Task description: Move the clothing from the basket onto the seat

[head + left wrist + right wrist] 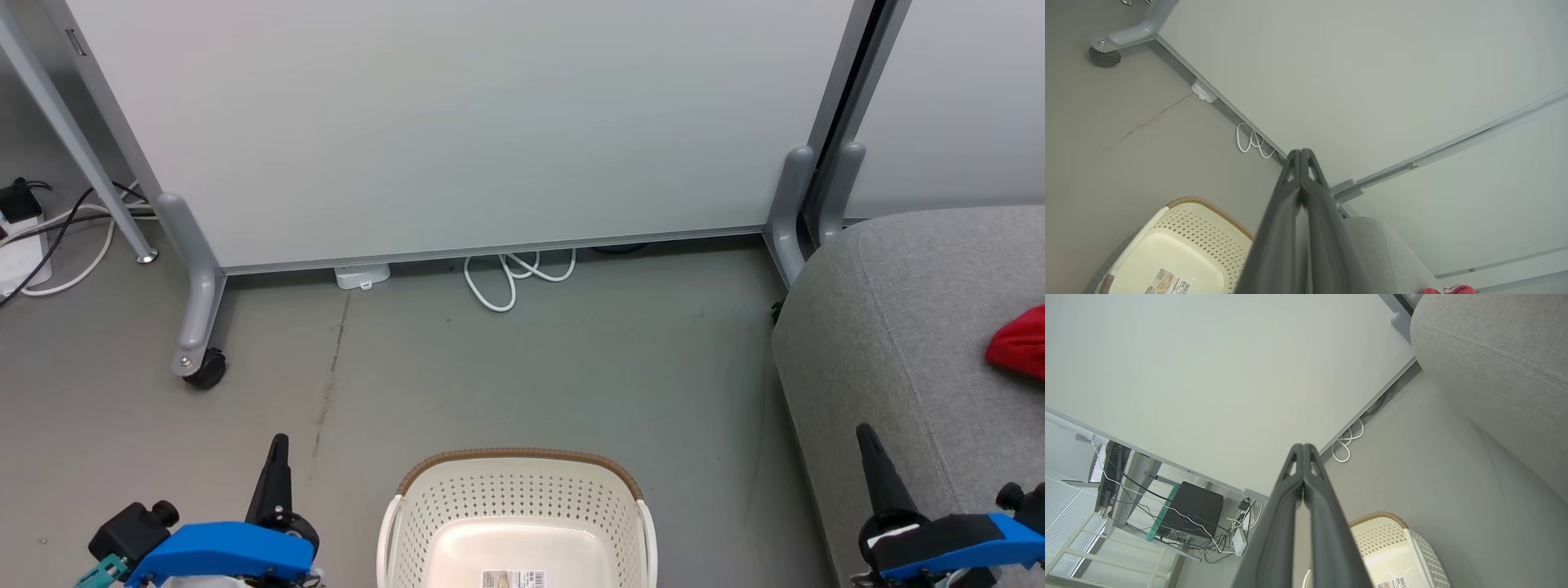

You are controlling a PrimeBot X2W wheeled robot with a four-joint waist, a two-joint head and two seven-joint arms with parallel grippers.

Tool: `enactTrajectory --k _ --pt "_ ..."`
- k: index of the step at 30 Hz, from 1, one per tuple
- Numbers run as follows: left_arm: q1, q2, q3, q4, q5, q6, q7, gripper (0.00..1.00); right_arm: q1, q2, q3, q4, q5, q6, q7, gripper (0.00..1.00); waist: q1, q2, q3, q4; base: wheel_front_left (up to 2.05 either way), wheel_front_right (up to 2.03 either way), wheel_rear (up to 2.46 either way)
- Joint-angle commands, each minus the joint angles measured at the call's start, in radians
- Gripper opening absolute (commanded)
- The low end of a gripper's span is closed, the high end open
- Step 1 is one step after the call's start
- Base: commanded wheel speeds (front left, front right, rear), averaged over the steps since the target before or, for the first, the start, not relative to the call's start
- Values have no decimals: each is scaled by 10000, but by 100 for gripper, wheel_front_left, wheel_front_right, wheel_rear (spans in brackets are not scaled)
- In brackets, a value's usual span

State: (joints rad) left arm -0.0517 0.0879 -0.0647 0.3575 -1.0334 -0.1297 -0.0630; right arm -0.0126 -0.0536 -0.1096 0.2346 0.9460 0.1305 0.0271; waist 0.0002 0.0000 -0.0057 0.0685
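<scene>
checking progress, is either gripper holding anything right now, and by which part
Nothing is held. The left gripper and right gripper are both shut and empty; red clothing lies on the seat.

Pale partition panel [457,122] on grey castered legs [196,302], coiled white cable [514,279] at its foot, grey floor [531,367]

- Left gripper [279,447]: two long dark grey fingers [1284,232], tapered to a point; a small triangular cut-out is seen near each tip.
- Left wrist housing [229,551]: bright blue, rounded; a black knob [135,523] and a teal connector [100,569] are fitted beside it.
- Right gripper [867,441]: matching dark tapered fingers.
- Right wrist housing [971,539]: bright blue over black, marked by a white patch [890,537]; a second black knob [1011,494] is fitted.
</scene>
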Motion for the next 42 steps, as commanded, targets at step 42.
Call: enactTrajectory --k 42 --pt "-514 -201 1158 -808 -3816 -13 1137 0 -747 23 -47 29 4363 3 602 0 -1 0 50 -387 0 0 0"
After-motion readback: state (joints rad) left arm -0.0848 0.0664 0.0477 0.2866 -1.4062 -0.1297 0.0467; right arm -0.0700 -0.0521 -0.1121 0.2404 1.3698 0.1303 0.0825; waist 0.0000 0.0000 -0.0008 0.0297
